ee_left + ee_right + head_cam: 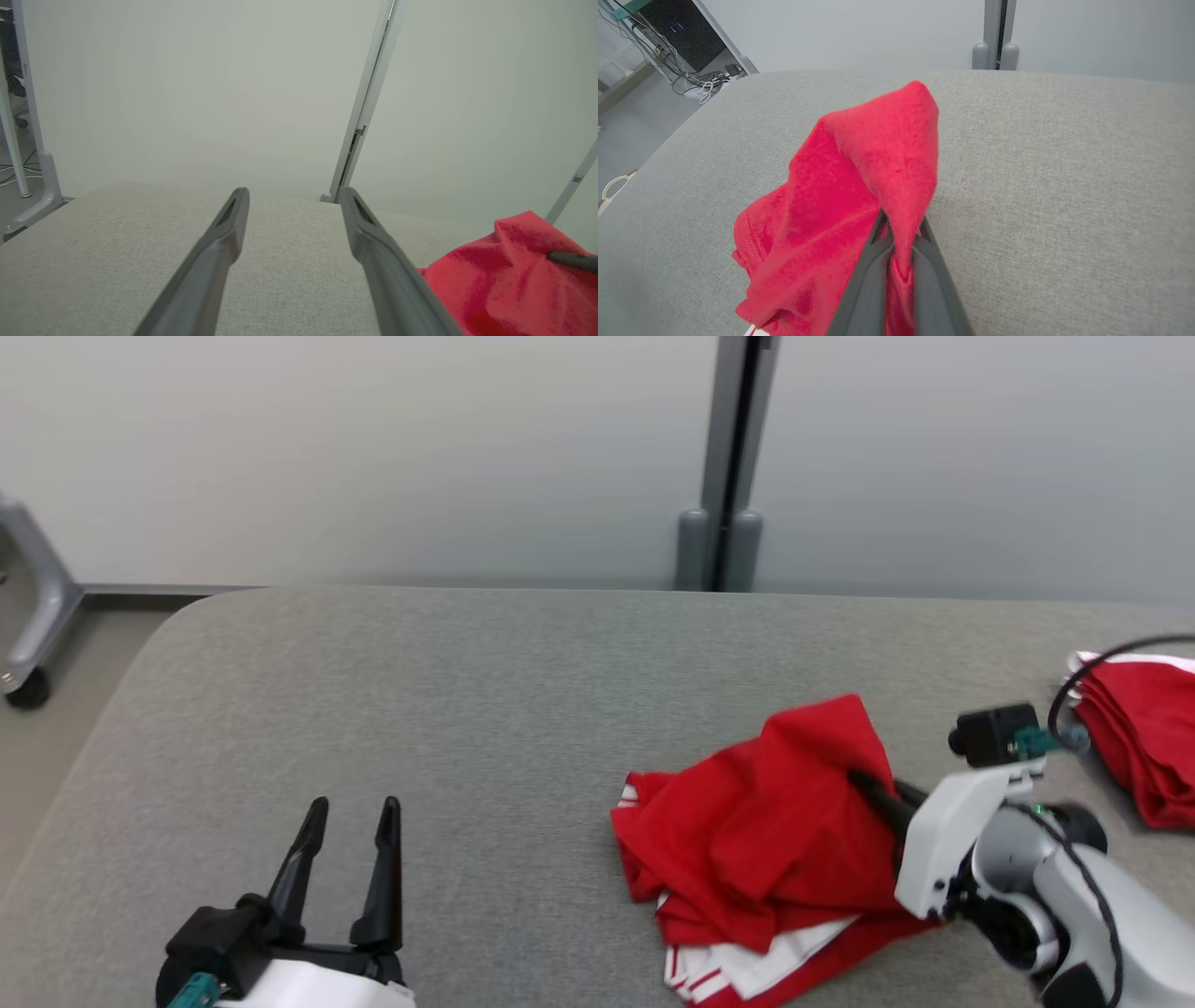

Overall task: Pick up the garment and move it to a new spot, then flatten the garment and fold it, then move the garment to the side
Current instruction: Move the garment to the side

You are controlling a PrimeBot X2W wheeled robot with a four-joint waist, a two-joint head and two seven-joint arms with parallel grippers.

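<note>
Where the garment (pixel 756 831) lies: crumpled and red, near the desk's (pixel 467 709) front edge, right of centre.
Right pincer (pixel 900 224): clamped on a raised fold.
Left pincer (pixel 355 807): fingers apart, front left.

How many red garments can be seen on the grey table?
2. One crumpled garment lies right of centre, pinched by the right hand. A folded garment lies at the right edge of the table, partly cropped.

Head high, looking down; wrists low, close, toward wall (pixel 373 448); all probably share garment (pixel 766 821).
</note>
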